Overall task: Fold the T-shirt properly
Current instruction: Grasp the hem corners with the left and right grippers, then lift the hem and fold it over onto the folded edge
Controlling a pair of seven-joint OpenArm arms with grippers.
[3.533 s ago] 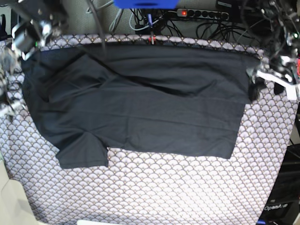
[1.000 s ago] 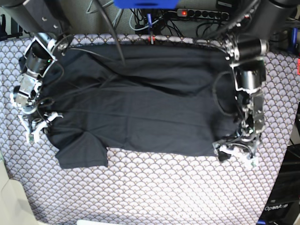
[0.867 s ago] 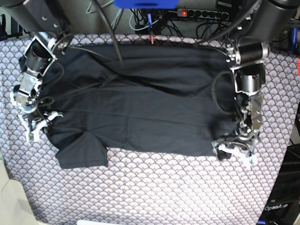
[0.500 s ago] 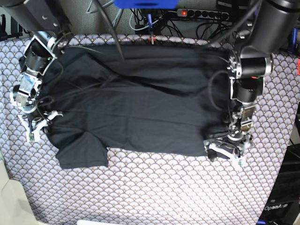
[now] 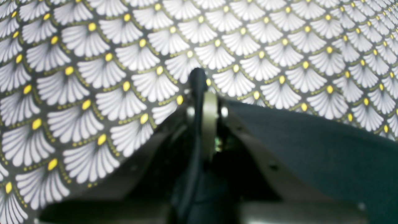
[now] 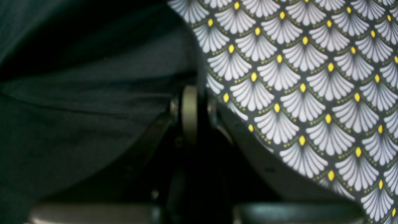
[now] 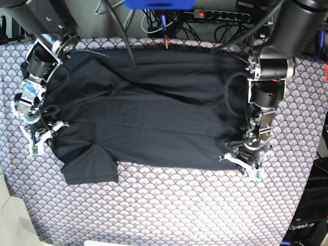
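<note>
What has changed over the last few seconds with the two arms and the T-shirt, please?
Both arms came down onto the T-shirt. The left tool slid inward along the shirt's near hem corner and closed on it, bunching the cloth slightly. The right tool has just closed at the sleeve-side edge. The tablecloth is unchanged.

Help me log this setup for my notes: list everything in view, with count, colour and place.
T-shirt: one, black, spread flat across the middle of the table.
Tablecloth: one, purple-grey fan pattern with yellow dots, covering the table under the shirt.
Power strip: one, dark with a red light, behind the table's far edge.
Cables: several, dark and white, tangled behind the far edge.
Blue part: one, top centre.
Left gripper: one, shut at the shirt's near corner, image right.
Right gripper: one, shut at the shirt's edge above the sleeve, image left.
</note>
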